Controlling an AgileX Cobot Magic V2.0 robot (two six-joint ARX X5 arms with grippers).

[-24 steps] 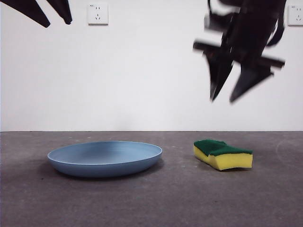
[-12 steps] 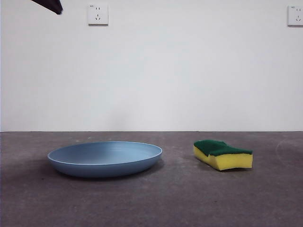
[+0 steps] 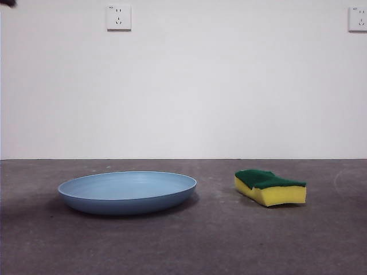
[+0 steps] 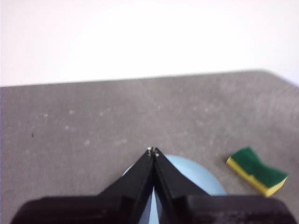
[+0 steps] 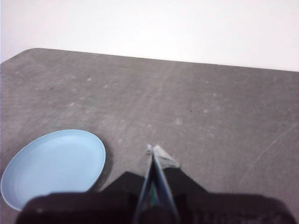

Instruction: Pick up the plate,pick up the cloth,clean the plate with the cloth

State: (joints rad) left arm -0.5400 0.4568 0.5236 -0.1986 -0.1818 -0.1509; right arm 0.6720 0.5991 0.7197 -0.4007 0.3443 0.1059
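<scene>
Grey table in front of a plain white wall with two outlets, that's my whole scene. From my seat the plate (image 3: 127, 192) sits flat on the table (image 3: 229, 240), and the cloth (image 3: 269, 187) (really a yellow sponge, green side up) lies well apart from it, also flat. Left gripper (image 4: 153, 150) is up high, short of the plate, jaws pinched together on nothing. Right gripper (image 5: 153, 149) is likewise closed tight and empty, raised off the table.
</scene>
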